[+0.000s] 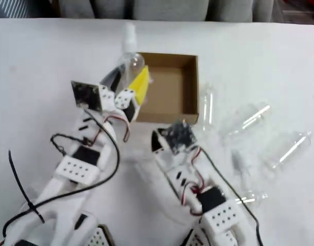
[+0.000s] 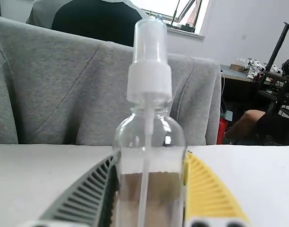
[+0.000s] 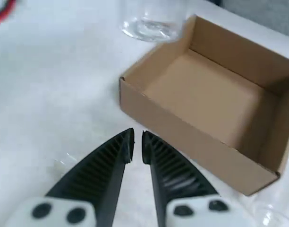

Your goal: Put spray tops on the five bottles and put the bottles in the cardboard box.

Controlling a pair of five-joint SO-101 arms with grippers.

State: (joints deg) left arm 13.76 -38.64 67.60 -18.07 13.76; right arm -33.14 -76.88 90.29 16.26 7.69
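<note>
Carrying one finished bottle [image 2: 149, 156] to the cardboard box [image 1: 162, 114] is the step in hand, as I judge it. The spray top [image 2: 149, 61] sits on the neck, and the left gripper [image 2: 149, 163] is clamped on the bottle's body, grey finger on one side, yellow on the other. In the high view this bottle stands about upright at the box's left wall, approx. over the rim. Whether it is inside the wall or just beside it, I cannot tell. No bottle lies in the box yet.

Next move, in my opinion: bring the bottle over the opening and lower it, maybe tilt it to lie down bc the walls look low vs. the bottle. Only then let the fingers go apart.

The right gripper [image 3: 137, 142] is nearly closed, only a thin gap btw. its black fingers, nothing held. It is near the box's front wall, on the table side. The other clear bottles [image 1: 249, 119], four as I count, lie on the table to the right of the box, w/o tops as far as I see. Loose spray parts among them are too faint to be sure of.

Edges & room: the left wall's rim is the edge the bottle's base must pass. A touch there could push the light box away. The opening is free from above. In front of the box both arms are close together, so the left arm has more room from the box's left side.
</note>
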